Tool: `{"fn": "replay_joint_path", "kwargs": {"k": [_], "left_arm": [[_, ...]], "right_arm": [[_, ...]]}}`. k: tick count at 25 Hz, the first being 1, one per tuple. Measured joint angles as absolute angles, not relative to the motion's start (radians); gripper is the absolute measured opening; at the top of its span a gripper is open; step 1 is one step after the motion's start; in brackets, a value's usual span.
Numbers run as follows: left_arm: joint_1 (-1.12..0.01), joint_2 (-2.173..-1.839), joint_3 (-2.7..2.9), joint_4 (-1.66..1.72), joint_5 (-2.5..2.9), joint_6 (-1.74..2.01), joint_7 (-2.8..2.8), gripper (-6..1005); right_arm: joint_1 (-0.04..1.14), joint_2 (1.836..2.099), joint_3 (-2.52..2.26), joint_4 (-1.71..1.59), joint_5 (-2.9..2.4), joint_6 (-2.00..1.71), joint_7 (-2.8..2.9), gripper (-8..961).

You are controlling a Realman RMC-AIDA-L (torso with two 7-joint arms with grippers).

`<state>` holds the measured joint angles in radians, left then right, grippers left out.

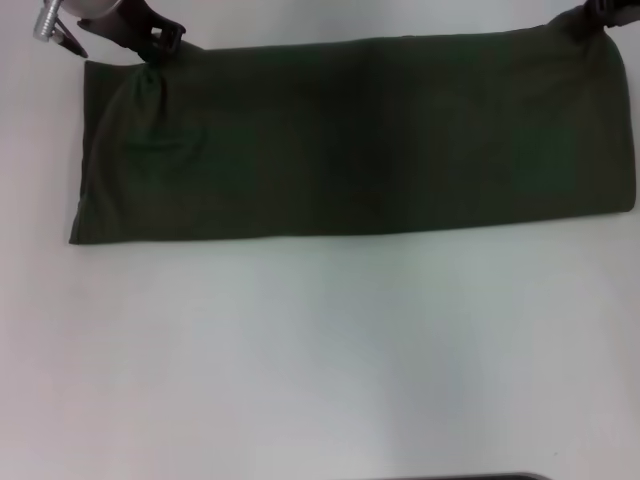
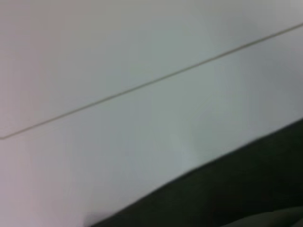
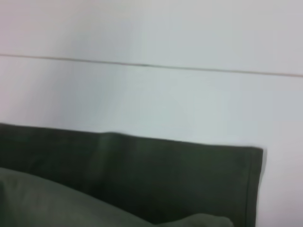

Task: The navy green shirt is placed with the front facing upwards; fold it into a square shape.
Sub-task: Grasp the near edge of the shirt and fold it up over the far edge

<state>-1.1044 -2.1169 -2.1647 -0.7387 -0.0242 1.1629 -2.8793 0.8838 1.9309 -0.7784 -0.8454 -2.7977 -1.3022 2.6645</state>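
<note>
The navy green shirt (image 1: 350,140) lies folded into a long dark band across the far half of the white table, plain side up with no lettering showing. My left gripper (image 1: 160,50) is at the band's far left corner, where the cloth puckers up toward it. At the far right corner my right gripper (image 1: 590,20) pinches the fabric. In the right wrist view the shirt (image 3: 165,179) shows a stitched hem edge and a raised fold close to the camera. The left wrist view catches only a dark corner of the shirt (image 2: 236,194).
White table (image 1: 320,350) stretches bare in front of the shirt. A thin seam line (image 3: 142,65) runs across the tabletop beyond the shirt, the same seam (image 2: 142,87) showing in the left wrist view. A dark strip (image 1: 460,477) sits at the near edge.
</note>
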Motion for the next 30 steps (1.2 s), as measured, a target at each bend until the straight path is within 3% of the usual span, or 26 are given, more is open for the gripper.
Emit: {"fn": "replay_joint_path", "kwargs": {"k": [12, 30], "left_arm": [[-1.103, -2.126, -2.164, -0.732, -0.011, 1.1, -2.914, 36], [-1.096, -2.142, -2.168, -0.702, -0.011, 0.981, -2.921, 38]], "right_arm": [[0.888, 1.972, -0.833, -0.84, -2.798, -1.126, 2.688, 54], [0.882, 1.982, -0.881, -0.766, -2.798, -1.015, 2.688, 53]]}}
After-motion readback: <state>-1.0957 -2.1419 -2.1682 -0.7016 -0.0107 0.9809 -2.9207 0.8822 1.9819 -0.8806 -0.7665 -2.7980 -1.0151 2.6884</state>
